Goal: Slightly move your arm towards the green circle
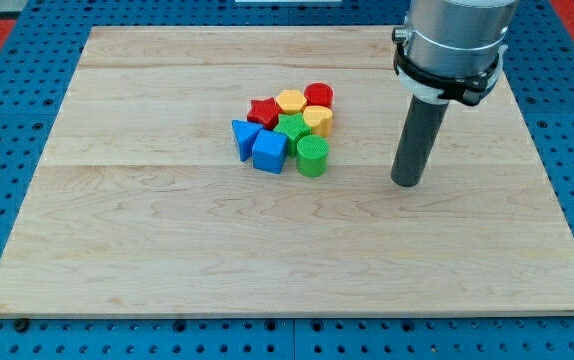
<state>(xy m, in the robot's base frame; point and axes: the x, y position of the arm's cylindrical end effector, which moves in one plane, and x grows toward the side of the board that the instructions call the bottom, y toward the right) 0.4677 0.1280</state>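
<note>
Blue pegboard frames a pale wooden board, and on it we see all the blocks packed into one tight cluster near the middle. Our arm carries no gripper to open or close, only a dark rod, and my tip rests on the board well to the view's right of the cluster, touching no block. The green circle sits at the cluster's lower right corner, the block nearest the tip, so a short slide toward the view's left, barely upward, should suit. Touching it are a blue cube on its left and a green star above. Behind lie a red star, a red cylinder, a blue triangle and two yellow blocks, perhaps a hexagon and a heart
</note>
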